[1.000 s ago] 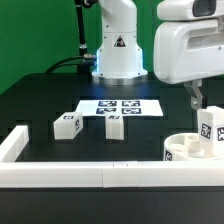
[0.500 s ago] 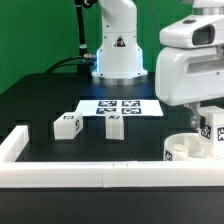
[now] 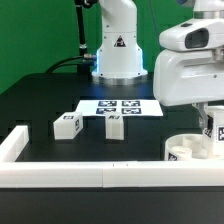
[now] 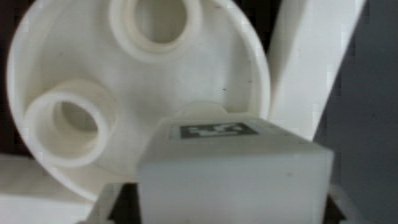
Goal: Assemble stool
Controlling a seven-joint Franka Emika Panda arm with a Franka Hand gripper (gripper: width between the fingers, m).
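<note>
The round white seat point(image 3: 187, 150) lies at the exterior view's right, by the border rail, with its holes facing up. My gripper point(image 3: 211, 120) is shut on a white tagged leg point(image 3: 213, 131) and holds it upright in the seat's right part. In the wrist view the leg point(image 4: 231, 165) fills the space between my fingers point(image 4: 125, 205), and the seat point(image 4: 125, 110) with two round holes lies close behind it. Two more legs point(image 3: 68, 125) point(image 3: 114, 124) lie on the black table at the left middle.
The marker board point(image 3: 120, 107) lies flat in front of the robot base point(image 3: 118, 55). The long white border rail point(image 3: 90, 176) runs along the front and up the exterior view's left side point(image 3: 14, 143).
My gripper has come down open over the leg in the seat, mostly between the first two frames; since then it has barely shifted. The two loose legs have not moved.
</note>
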